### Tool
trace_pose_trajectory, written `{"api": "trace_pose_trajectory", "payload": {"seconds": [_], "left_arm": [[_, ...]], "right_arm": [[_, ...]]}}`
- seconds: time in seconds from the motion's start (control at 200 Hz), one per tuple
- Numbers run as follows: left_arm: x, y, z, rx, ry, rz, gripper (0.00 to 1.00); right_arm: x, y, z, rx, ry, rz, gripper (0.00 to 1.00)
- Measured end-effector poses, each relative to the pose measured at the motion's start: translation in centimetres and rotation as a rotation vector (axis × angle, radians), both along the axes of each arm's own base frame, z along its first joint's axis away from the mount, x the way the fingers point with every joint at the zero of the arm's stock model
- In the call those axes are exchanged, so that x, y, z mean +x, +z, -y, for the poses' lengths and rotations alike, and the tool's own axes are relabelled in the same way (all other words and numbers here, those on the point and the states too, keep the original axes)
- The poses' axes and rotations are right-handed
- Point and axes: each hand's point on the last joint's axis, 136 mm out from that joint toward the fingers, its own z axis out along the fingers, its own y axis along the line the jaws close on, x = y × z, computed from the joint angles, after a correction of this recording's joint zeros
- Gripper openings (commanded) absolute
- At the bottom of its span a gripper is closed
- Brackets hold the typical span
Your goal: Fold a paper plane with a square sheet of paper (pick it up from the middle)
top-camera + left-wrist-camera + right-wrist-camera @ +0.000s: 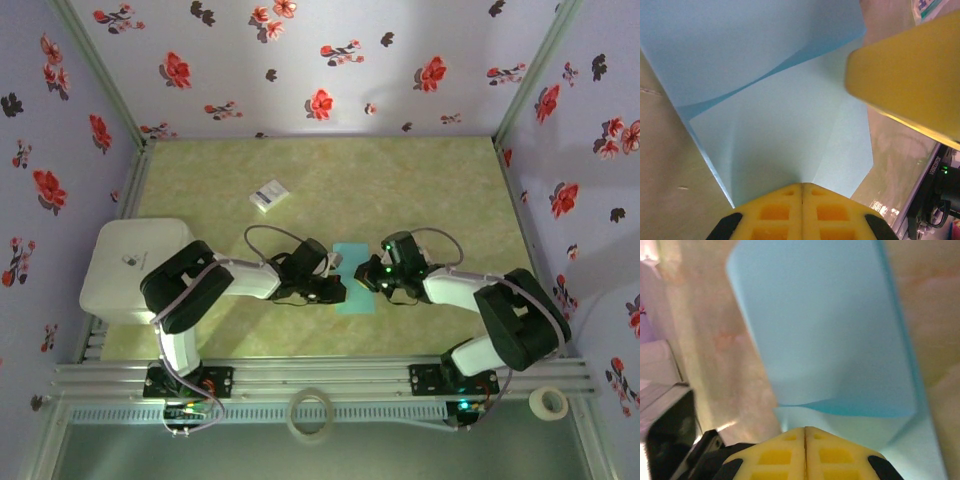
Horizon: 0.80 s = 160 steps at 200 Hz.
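Gripping the thin teal square sheet of paper (353,303) from one side, just above the pale green marbled tabletop (440,190), in the gap between the two arms near the front middle. Pinched on one edge with the left gripper (802,192), its yellow jaws pressed together on the paper. Not pinched with the right gripper (805,435), which is closed but empty, moving just above the paper. Partly folded already, by the look of it, with a flap curling over in a soft bend, not pressed flat, and a faint crease running up from the left pinch. Well apart from the small white card (269,195) lying farther back.

Probably laying that flap down into a clean fold, judging by the shape. To do it well:
- Hold the left pinch firm and level, so as not to let the thin paper slip or twist.
- Move the left gripper gently, to avoid a tear.
- Bring edge onto edge before lowering.
- Set the bend down on the tabletop, and only then press along it.
- Let go slowly, watching for spring-back.
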Motion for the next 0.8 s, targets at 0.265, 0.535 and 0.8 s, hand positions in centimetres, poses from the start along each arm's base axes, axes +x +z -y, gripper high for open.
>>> {"api": "trace_pose_trajectory", "payload": {"seconds": [0.265,0.535,0.8], "left_arm": [[0.0,0.0,0.0,0.001,0.002,-0.003,0.0],[0.0,0.0,0.0,0.0,0.002,-0.002,0.0],[0.0,0.0,0.0,0.002,0.002,-0.003,0.0]], "right_arm": [[-2.4,-1.4,-1.4,-0.018,0.111,-0.048,0.05],[-2.1,-2.6,0.1,-0.033,0.102,-0.082,0.04],[-0.4,-2.6,1.9,0.002,0.041,-0.085,0.03]]}}
